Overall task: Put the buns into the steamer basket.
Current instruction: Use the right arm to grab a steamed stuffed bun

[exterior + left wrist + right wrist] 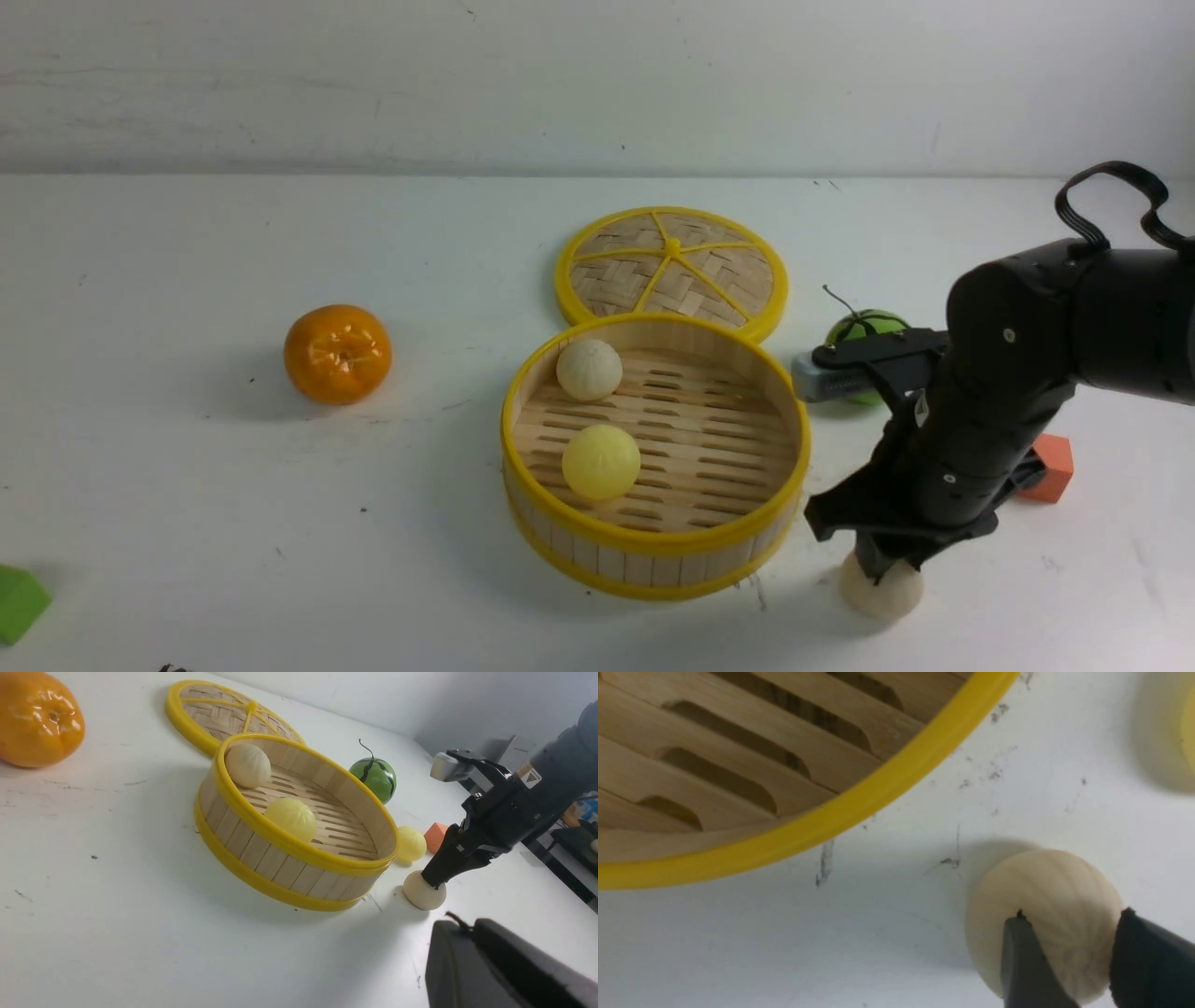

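The steamer basket (653,553) stands mid-table with a beige-white bun (589,370) and a pale yellow bun (601,461) on its slatted floor. Just right of it, near the front, another beige-white bun (880,590) rests on the table. My right gripper (1073,919) comes down over this bun (1045,905), open, its two fingertips straddling the top of the bun. A second pale yellow bun (411,843) lies on the table to the right of the basket, hidden by the arm in the front view. My left gripper (469,926) hovers well above the table top, shut and empty.
The flat woven lid (672,266) lies behind the basket. An orange (337,354) sits at the left. A green watermelon ball (864,327) and an orange-red block (1050,467) are behind my right arm. A green block (19,602) is at the front left edge.
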You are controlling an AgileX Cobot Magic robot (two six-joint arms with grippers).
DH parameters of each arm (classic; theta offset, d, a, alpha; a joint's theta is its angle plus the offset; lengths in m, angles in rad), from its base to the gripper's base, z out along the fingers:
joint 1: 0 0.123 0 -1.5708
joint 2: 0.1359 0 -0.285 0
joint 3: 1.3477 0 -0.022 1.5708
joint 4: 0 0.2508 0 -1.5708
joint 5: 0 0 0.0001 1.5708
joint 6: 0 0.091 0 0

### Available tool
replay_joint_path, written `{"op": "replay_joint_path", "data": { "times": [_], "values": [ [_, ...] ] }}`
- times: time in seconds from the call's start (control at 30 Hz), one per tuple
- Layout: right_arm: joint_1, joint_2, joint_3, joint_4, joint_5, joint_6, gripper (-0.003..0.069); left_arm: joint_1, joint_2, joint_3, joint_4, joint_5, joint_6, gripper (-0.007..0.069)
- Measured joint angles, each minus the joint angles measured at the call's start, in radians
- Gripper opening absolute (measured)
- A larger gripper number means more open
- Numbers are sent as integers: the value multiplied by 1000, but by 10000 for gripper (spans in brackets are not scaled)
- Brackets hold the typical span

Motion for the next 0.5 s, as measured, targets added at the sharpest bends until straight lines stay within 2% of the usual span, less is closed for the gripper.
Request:
{"op": "replay_joint_path", "data": {
  "times": [0.4, 0.5],
  "values": [
    [0, 0, 0, 11, 14, 0, 106, 0, 0, 0, 0, 0, 0, 47],
    [0, 0, 0, 11, 32, -19, 43, 0, 0, 0, 0, 0, 0, 47]
  ]
}}
